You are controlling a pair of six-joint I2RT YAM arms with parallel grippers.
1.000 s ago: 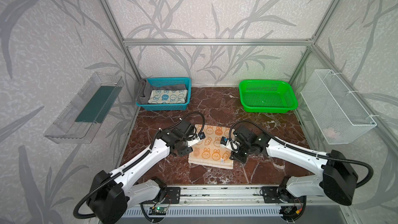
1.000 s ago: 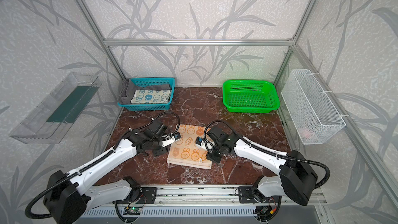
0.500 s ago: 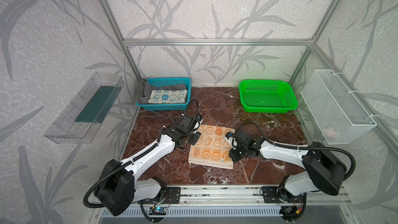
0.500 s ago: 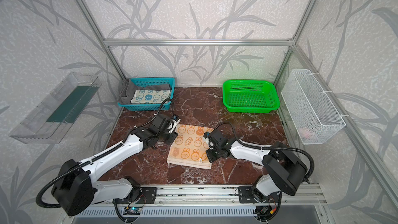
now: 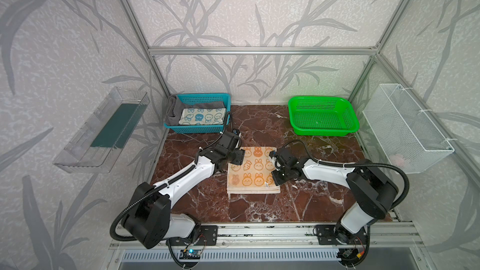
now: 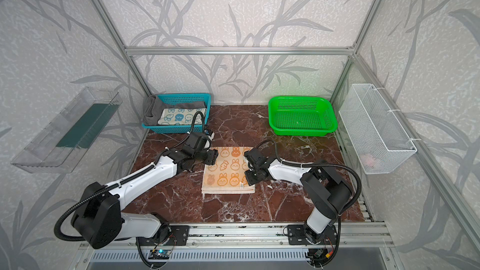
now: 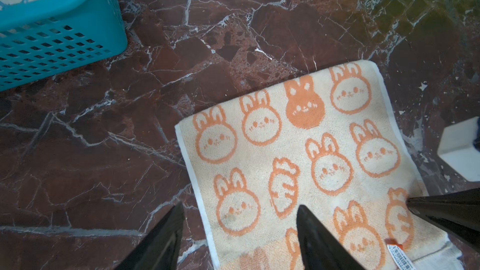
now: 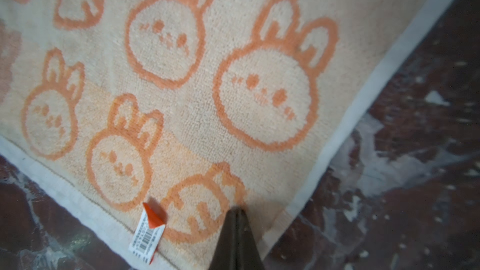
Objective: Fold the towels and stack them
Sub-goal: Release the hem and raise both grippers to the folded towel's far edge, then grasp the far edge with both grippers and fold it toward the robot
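Orange towel (image 5: 253,171) lies folded mid-frame on worktop (image 5: 259,209). L pincer (image 7: 239,205) spread, straddling its left edge; R pincer (image 8: 235,210) pressed together, tips on its lower-right corner. Cream towel (image 5: 202,116) with blue bunnies & grey towel (image 5: 172,110) in blue basket (image 5: 194,128), upper left.

Folded towel (image 5: 253,171) at table (image 5: 259,211) centre, two towels (image 5: 202,116) (one atop another) in back-left basket (image 5: 193,128), second basket (image 5: 324,131) back-right.
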